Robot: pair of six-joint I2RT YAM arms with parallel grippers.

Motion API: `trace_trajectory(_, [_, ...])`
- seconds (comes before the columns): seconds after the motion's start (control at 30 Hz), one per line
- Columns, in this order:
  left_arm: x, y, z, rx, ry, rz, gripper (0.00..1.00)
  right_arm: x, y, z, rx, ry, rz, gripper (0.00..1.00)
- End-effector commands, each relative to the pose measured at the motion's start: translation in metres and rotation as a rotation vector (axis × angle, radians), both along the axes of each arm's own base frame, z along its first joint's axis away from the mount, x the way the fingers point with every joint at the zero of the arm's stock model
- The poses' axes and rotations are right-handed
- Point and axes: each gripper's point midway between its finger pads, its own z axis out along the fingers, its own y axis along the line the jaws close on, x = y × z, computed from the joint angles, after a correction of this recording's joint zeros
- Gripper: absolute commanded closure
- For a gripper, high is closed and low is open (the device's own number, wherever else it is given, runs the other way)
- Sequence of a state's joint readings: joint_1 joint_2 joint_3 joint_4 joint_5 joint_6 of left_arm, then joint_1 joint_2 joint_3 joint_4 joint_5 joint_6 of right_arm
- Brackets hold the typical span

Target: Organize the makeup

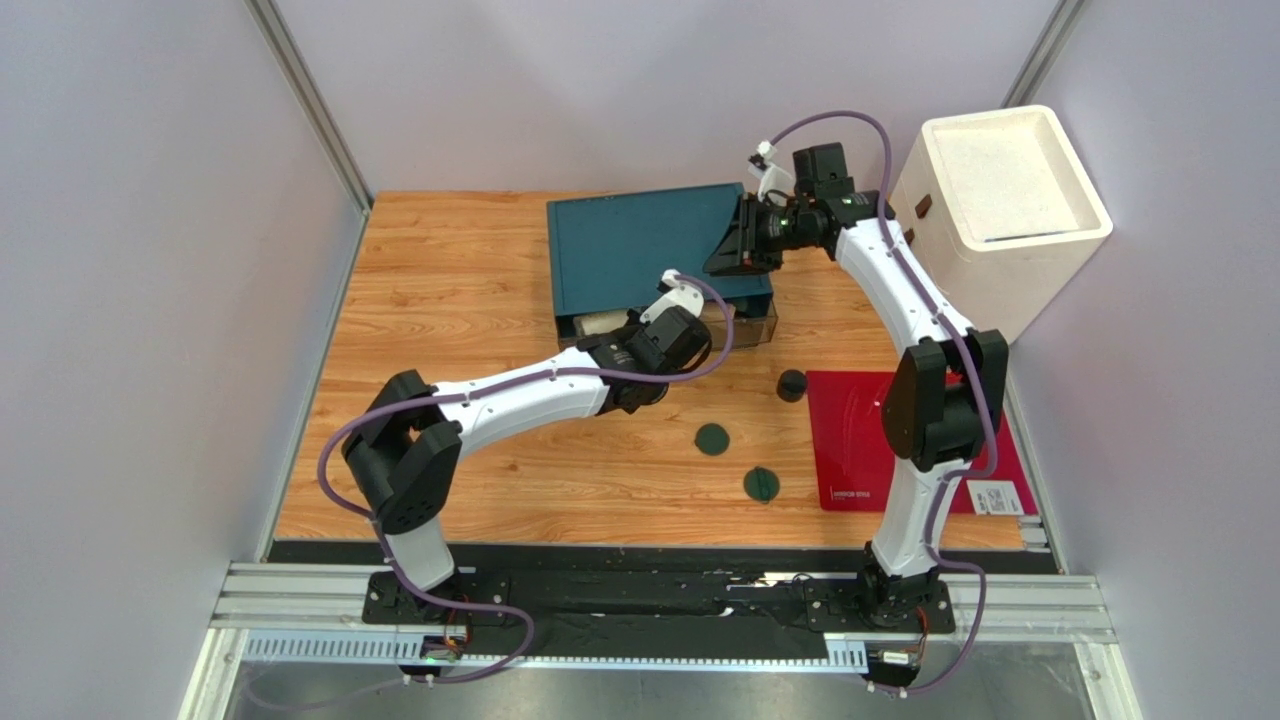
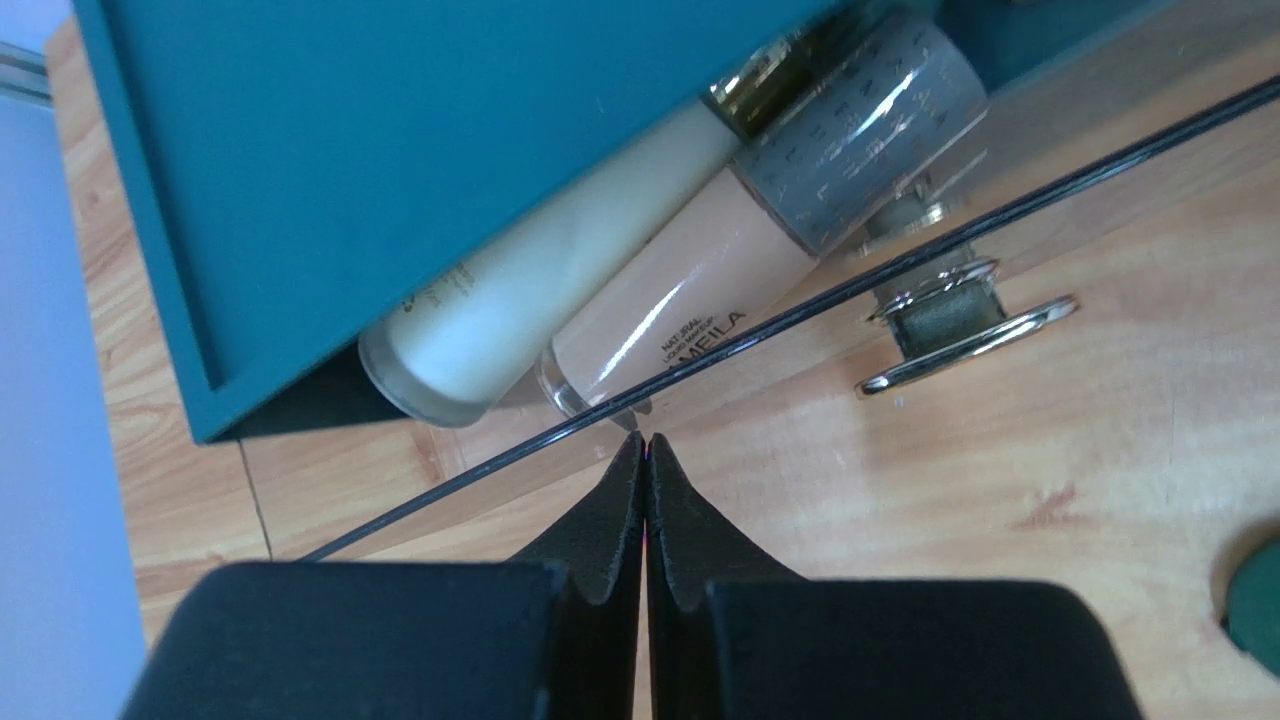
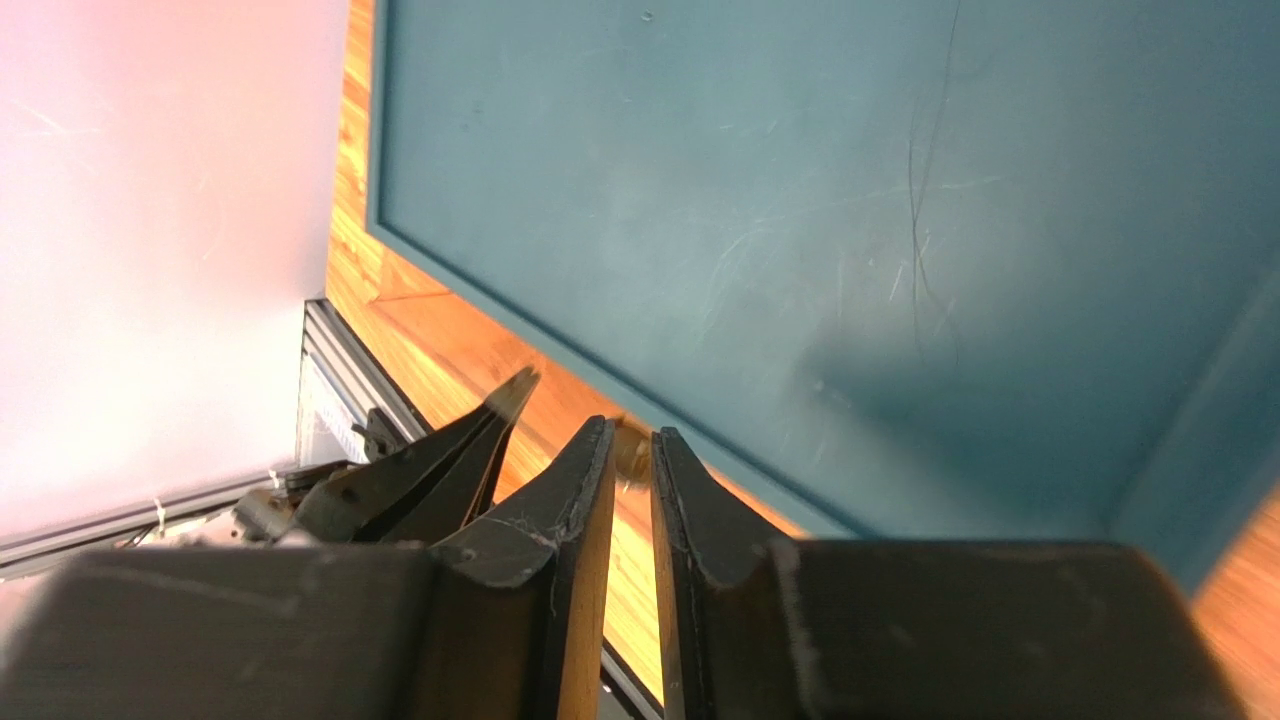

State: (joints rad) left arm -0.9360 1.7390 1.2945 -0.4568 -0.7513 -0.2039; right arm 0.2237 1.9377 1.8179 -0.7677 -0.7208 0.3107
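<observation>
A cream bottle (image 2: 549, 278) and a slim beige tube (image 2: 676, 293) with a grey cap lie side by side in a clear drawer under the teal box (image 2: 376, 180). My left gripper (image 2: 646, 440) is shut and empty, its tips against the drawer's clear front edge, left of the metal handle (image 2: 962, 308). The right gripper (image 3: 631, 435) is by the box's right side (image 1: 747, 240), jaws a narrow gap apart; a small blurred tan spot sits at the tips. Two dark green discs (image 1: 711, 440) (image 1: 760, 483) and a small black jar (image 1: 790, 386) rest on the table.
A red flat mat (image 1: 849, 435) lies at the right under the right arm. A white bin (image 1: 1007, 195) stands at the back right corner. Grey walls close in both sides and the back of the wooden table (image 1: 451, 300).
</observation>
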Motion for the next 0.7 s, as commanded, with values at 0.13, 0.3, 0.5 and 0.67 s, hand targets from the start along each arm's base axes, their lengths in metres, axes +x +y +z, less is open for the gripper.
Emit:
trace_trajectory(0.13, [0.053,-0.003,0.032,-0.071,-0.107,0.122,1.00,-0.023,-0.014,0.059,0.004,-0.170,-0.024,0.80])
trace_trajectory(0.3, [0.064,-0.005,0.033,-0.089,-0.100,0.121,1.00,-0.044,-0.023,0.058,-0.024,-0.195,-0.033,0.79])
trace_trajectory(0.5, [0.068,-0.012,0.035,-0.097,-0.081,0.071,1.00,-0.073,-0.033,0.053,-0.053,-0.197,-0.035,0.79])
trace_trajectory(0.67, [0.053,-0.030,0.063,-0.174,-0.046,-0.107,1.00,-0.099,-0.040,0.050,-0.075,-0.238,-0.027,0.76])
